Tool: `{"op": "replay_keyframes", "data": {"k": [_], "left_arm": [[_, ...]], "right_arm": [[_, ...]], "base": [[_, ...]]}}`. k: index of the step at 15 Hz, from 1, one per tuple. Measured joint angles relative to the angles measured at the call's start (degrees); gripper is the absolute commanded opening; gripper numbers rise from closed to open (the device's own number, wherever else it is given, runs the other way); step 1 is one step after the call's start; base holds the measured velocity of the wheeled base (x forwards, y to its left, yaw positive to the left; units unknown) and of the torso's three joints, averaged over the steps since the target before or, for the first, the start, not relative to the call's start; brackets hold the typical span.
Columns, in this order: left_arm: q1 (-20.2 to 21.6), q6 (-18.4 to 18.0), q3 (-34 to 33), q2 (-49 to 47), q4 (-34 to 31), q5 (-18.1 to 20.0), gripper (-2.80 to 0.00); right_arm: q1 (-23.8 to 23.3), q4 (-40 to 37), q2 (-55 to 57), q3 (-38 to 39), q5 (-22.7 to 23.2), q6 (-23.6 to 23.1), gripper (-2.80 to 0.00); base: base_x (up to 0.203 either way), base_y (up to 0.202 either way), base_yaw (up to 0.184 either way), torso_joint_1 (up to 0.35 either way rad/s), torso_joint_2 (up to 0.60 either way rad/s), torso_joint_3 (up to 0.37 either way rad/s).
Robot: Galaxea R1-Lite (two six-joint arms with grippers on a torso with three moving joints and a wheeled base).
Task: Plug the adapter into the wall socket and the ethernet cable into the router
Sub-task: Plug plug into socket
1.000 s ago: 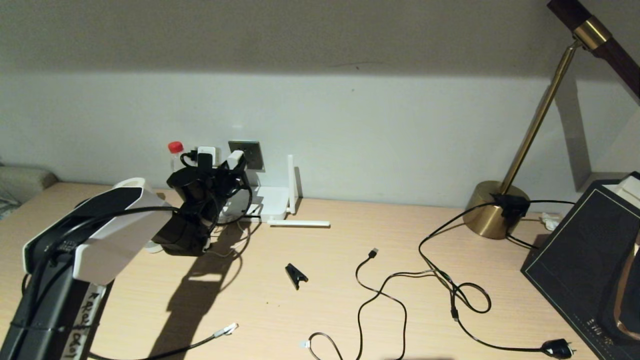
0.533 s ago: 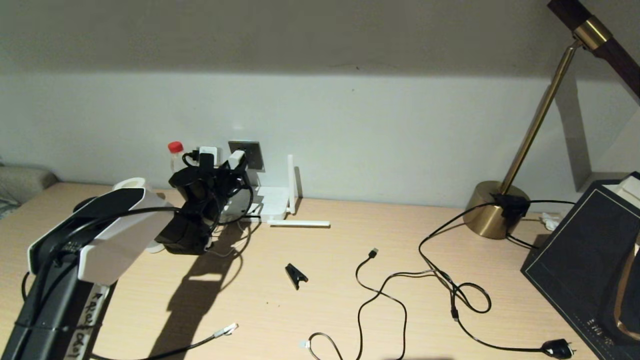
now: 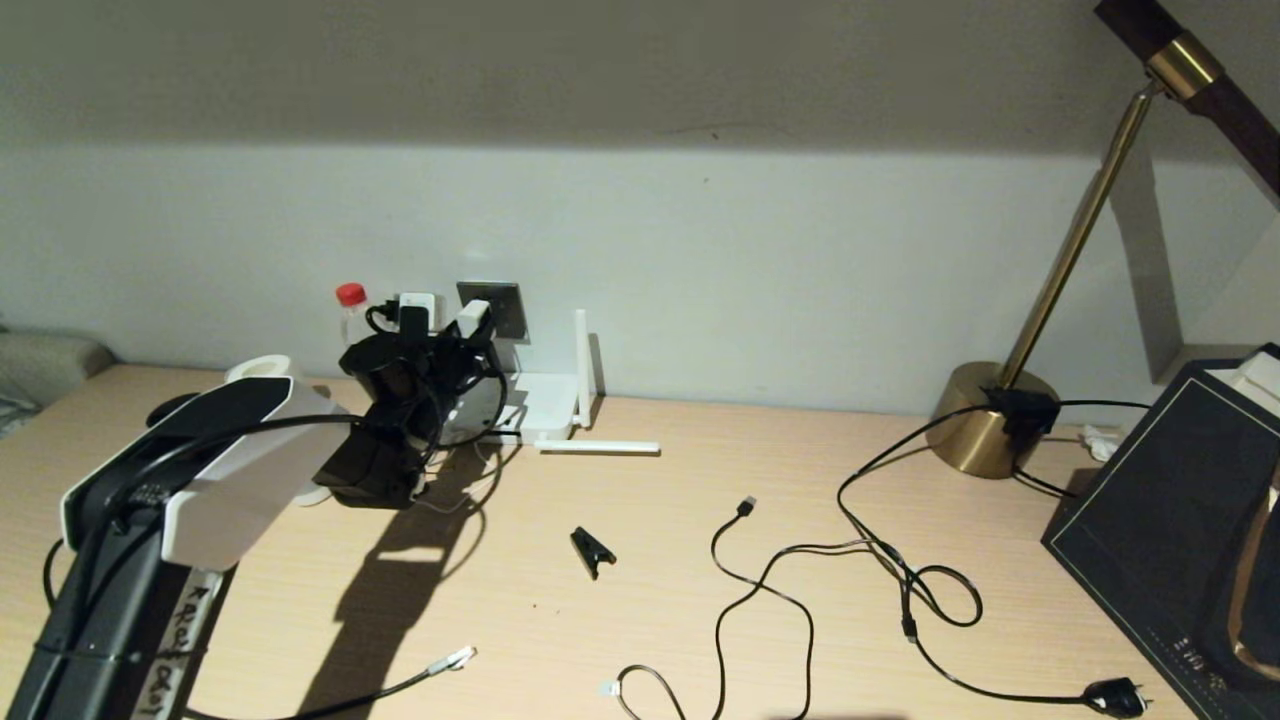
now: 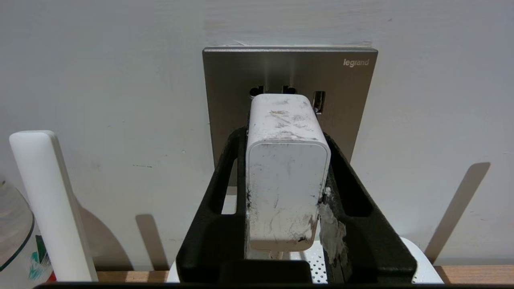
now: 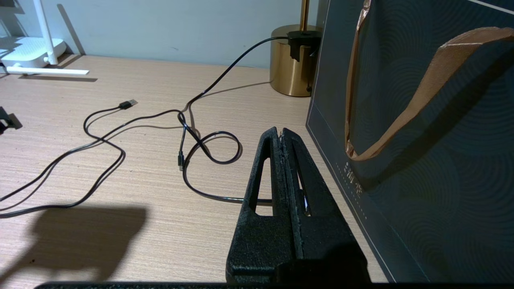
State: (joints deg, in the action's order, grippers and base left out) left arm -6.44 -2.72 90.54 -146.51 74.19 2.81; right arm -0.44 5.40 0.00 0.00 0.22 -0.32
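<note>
Holding the adapter (image 4: 286, 172) between both fingers of the left gripper (image 4: 287, 160), closed snugly on its sides, nose pressed up to the wall socket (image 4: 345, 104) at the upper outlet holes; prongs hidden behind the white body, so cannot tell whether fully seated or only at the mouth of the holes. Reaching far back at the left rear of the desk (image 3: 640, 600) in the head view, just left of the router (image 3: 545, 405), one antenna upright, one lying flat on the wood. Judging the first half of the task close to done but not confirmed: adapter at the faceplate, grip not released. Lying untouched near the front edge, left of centre, the ethernet cable (image 3: 400, 685), clear clip at its tip, well apart from the router; second half not begun. Further right, a small black clip (image 3: 592, 550), then a thin black USB cable (image 3: 770, 590) looped over the desk, a brass lamp base (image 3: 990, 420), a dark paper bag (image 5: 421, 160). Parked at the far right beside the bag, the right gripper (image 5: 283, 138), fingers pressed together, empty, above the desk.
</note>
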Motion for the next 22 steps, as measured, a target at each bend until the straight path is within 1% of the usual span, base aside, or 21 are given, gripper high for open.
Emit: {"op": "replay_keyframes", "data": {"k": [5,9,12,22], "left_arm": [[0.02,0.01,0.11,-0.22,0.01,-0.7,-2.8],[0.11,0.02,2.1,-0.85,-0.56,-0.91,-2.8],[0.18,0.02,2.41,-1.06,-0.68,-1.36,-2.8],[0.21,0.44,4.42,-1.53,-1.96,-1.43,-2.8]], "right_arm": [[0.0,0.0,0.0,0.0,0.0,0.0,-2.8],[0.0,-0.02,0.0,0.0,0.02,-0.01,-2.8],[0.0,0.0,0.0,0.0,0.02,0.0,-2.8],[0.0,0.0,0.0,0.0,0.02,-0.01,-2.8]], "base": [[0.0,0.0,0.0,0.0,0.0,0.0],[0.0,0.0,0.0,0.0,0.0,0.0],[0.0,0.0,0.0,0.0,0.0,0.0],[0.0,0.0,0.0,0.0,0.0,0.0]]}}
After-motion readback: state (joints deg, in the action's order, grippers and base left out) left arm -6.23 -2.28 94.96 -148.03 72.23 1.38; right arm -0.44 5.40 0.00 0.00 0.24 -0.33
